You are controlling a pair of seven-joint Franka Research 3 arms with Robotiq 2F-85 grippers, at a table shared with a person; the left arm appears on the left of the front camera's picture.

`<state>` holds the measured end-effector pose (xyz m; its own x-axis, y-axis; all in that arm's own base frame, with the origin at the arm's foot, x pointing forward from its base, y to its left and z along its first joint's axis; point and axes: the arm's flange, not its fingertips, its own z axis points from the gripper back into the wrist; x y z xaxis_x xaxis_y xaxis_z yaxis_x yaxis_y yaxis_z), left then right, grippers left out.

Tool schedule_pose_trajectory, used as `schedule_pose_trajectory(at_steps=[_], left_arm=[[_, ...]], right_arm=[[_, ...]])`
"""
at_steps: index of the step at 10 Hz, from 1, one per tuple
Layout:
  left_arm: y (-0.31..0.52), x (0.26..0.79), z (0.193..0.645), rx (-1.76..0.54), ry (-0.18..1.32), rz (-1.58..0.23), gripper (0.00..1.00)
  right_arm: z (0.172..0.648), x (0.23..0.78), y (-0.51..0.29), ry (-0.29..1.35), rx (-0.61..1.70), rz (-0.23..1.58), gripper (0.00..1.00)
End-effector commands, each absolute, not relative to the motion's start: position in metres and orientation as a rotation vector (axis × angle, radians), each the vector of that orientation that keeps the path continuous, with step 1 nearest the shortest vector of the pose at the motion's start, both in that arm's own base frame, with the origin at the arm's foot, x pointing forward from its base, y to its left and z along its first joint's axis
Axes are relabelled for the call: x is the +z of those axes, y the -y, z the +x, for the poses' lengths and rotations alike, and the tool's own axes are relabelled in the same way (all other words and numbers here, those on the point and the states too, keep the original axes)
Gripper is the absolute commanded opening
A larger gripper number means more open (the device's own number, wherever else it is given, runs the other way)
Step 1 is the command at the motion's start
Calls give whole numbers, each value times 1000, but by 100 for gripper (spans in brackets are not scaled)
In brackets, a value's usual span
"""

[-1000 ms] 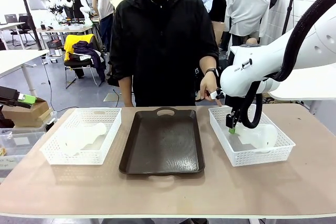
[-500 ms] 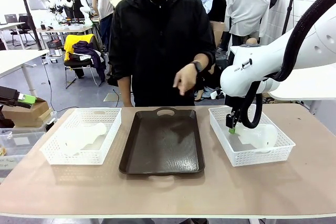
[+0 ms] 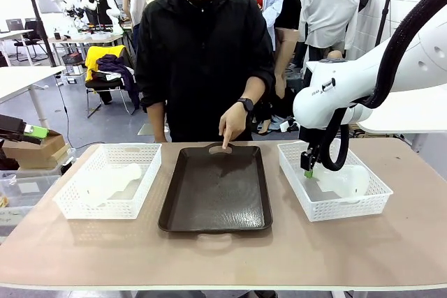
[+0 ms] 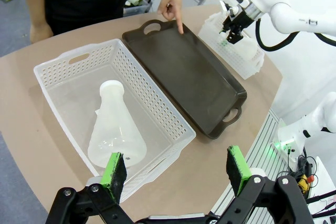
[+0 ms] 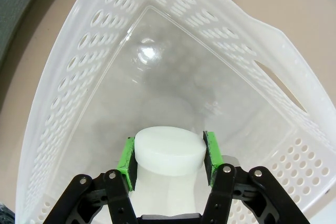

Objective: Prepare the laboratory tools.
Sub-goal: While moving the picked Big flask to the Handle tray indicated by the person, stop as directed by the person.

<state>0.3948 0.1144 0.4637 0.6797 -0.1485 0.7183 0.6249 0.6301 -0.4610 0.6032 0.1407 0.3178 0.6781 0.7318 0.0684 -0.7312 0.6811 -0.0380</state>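
Observation:
One frosted-white conical flask [image 5: 169, 153] lies in the right mesh basket [image 3: 297, 188], and my right gripper [image 5: 169, 149] is shut on its neck just under the rim. From the front, that gripper [image 3: 307, 171] reaches down into the basket onto the flask [image 3: 343, 181]. A second flask [image 4: 114, 129] lies on its side in the left basket [image 4: 58, 69], neck pointing away from me. My left gripper [image 4: 176, 169] hovers open off to the left of that basket, beyond the table's left edge, touching nothing. The left flask [image 3: 112, 179] shows faintly through the mesh.
A dark brown tray [image 3: 216, 190] lies between the two baskets. The person stands at the far side, one hand [image 3: 228, 128] pointing a finger down at the tray's far handle. Bare tabletop runs along the near edge.
The person's hand swung from beside the right basket over to the tray's far end and now points down at it. Neither arm has moved.

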Motion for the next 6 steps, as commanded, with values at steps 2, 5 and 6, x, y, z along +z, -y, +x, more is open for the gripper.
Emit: schedule_pose_trajectory(at_steps=[2,5,6], left_arm=[[-116,464,394,-488,697,-777,100],[-116,464,394,-488,697,-777,100],[-116,464,394,-488,697,-777,100]], right_arm=[[604,317,-141,86,818,-3,0],[604,317,-141,86,818,-3,0],[604,317,-141,86,818,-3,0]])
